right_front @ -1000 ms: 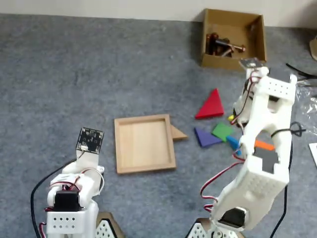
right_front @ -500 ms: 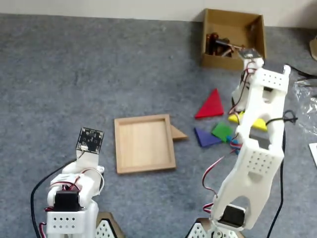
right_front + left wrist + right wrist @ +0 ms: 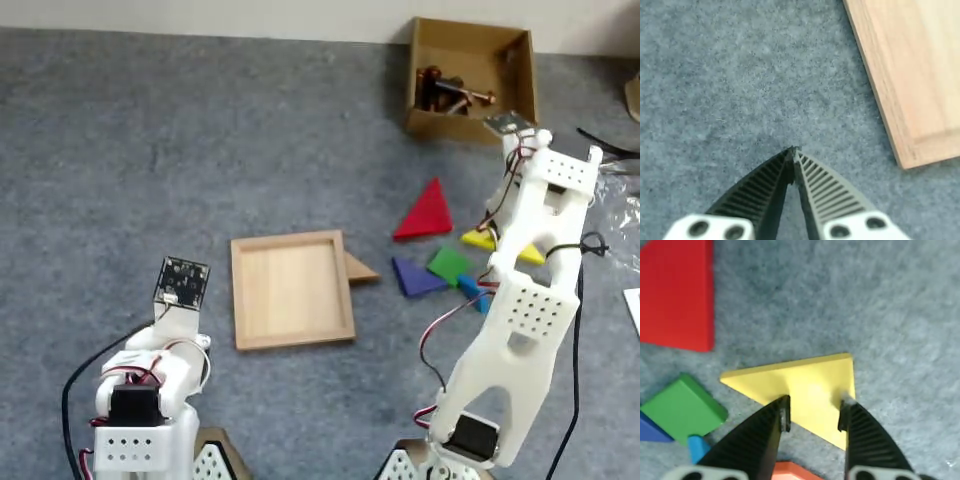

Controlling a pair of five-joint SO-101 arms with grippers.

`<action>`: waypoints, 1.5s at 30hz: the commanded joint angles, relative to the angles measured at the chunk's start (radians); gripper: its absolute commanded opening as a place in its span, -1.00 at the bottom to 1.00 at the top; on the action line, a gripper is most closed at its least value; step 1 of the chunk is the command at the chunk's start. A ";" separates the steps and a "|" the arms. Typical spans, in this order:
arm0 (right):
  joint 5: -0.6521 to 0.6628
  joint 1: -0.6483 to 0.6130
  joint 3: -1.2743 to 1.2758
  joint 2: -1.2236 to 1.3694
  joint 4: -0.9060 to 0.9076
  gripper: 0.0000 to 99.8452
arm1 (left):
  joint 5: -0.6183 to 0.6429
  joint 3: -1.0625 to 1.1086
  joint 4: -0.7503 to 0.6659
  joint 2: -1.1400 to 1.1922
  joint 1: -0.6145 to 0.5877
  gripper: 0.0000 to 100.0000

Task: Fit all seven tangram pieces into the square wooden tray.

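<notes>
Toward the bench's right edge, the right end effector [image 3: 814,414] straddles the yellow triangle [image 3: 810,385], narrowly open, while the mid-bench wooden tray [image 3: 292,290] holds no pieces yet; the left end effector [image 3: 792,152] is closed.

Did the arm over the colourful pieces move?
Yes. The right arm stretched farther toward the cardboard box, uncovering the yellow triangle.

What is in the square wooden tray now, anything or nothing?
Empty: the tray shows bare wood inside; the red triangle and green piece lie outside on the carpet.
</notes>
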 commanded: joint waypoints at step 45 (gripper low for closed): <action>0.242 -0.105 -0.059 -0.130 0.179 -0.63 | 0.009 0.021 0.003 0.002 0.012 -0.99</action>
